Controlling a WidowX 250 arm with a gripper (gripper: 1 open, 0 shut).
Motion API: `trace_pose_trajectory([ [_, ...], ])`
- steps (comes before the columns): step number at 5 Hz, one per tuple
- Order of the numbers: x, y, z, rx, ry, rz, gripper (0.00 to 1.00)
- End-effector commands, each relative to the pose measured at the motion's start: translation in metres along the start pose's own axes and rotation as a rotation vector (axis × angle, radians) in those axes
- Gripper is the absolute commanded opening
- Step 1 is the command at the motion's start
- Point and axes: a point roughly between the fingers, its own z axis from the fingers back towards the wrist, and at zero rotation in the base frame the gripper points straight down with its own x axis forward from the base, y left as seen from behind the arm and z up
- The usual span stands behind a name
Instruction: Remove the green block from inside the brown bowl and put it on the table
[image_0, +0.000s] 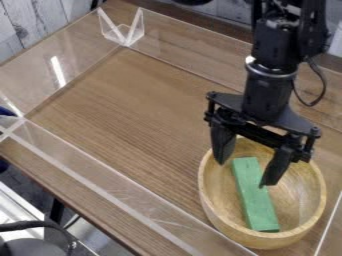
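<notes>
The green block (254, 203) lies flat inside the brown bowl (221, 215), a light wooden bowl at the lower right of the table (120, 110). My black gripper (250, 163) hangs pointing down over the bowl's far part, open, its two fingers (219, 146) spread wide. One finger stands over the bowl's left rim and the other at the block's right edge. Nothing is held between them. The block's top end is in plain view.
Low clear acrylic walls (80, 150) run along the table edges, with a clear corner piece (120, 27) at the back left. The arm's black cable (318, 75) hangs at the right.
</notes>
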Motion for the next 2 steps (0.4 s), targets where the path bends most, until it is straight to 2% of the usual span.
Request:
trace_pose_trajectory([
  [1,0.0032,-0.0026,0.0052,-0.025,-0.041,0.023,1.0],
  [2,0.0033,-0.0034,0.0018,-0.032,-0.041,0.042,1.0],
])
